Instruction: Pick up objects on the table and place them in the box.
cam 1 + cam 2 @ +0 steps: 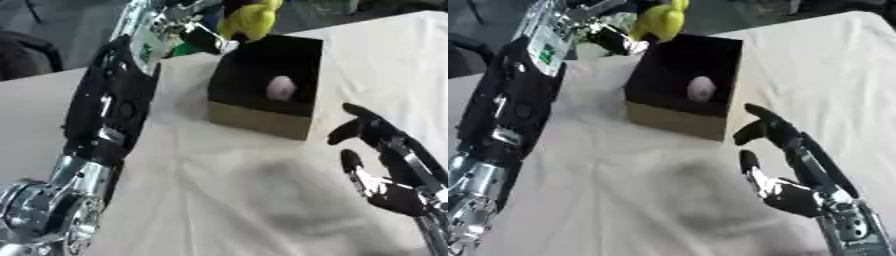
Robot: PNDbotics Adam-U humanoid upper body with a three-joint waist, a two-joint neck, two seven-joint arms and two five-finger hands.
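A tabletop (262, 200) covered with a wrinkled white cloth is seen from above, lying askew in both views. A box (262, 120) with a dark inside and tan cardboard walls stands at the far middle of the tabletop, its opening facing up. A small pale pink rounded object (281, 88) lies inside the box, on its dark floor. The left arm is stretched from the near left corner up toward the far side, and the left hand (619, 40) is held at the far left corner of the box, just above its rim. A yellow soft toy (661, 21) with a bit of purple at its top is clamped in the curled fingers of that hand and is held over the far edge of the box, not yet inside it. The right hand (789, 192) is seen at the near right, above the cloth and well apart from the box's near right corner. Its fingers (767, 122) are spread and only slightly bent, pointing toward the far left, and nothing is held in it.
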